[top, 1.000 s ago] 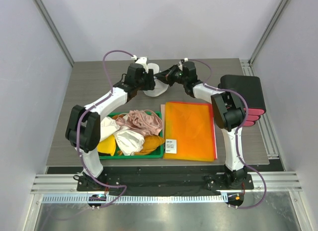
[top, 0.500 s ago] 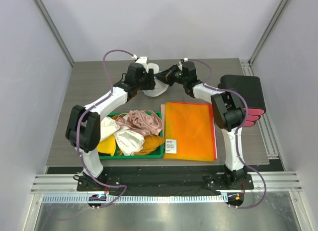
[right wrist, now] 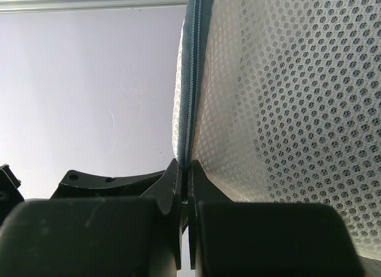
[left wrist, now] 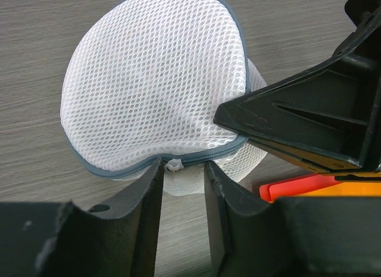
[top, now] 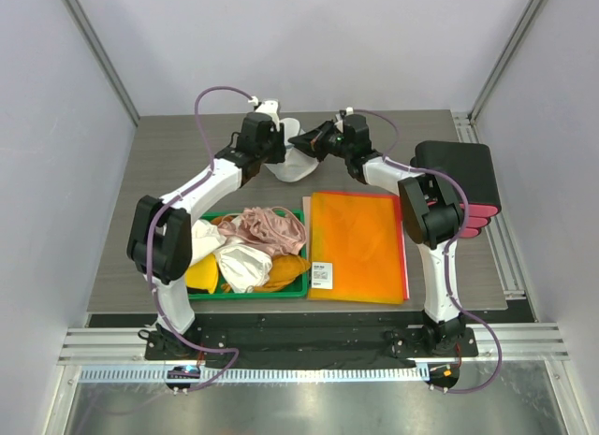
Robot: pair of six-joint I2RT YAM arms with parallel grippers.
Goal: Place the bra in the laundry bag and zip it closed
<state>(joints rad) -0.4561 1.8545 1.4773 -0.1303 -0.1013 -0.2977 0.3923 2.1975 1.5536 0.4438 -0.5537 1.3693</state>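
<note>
The laundry bag is a white mesh dome with a grey zipper along its rim, lying at the far middle of the table. My left gripper stands open at its rim, and the small white zipper pull sits between the fingertips, against the left one. My right gripper is shut on the zippered rim of the laundry bag, and in the left wrist view it clamps the bag's right side. The bra shows in no view.
A green tray near the front left holds pink, white and yellow garments. An orange folder lies to its right. A black box with pink items stands at the right edge.
The left wrist has shifted slightly toward the far side, and the bag's left edge has moved with it. The right arm has not moved.
</note>
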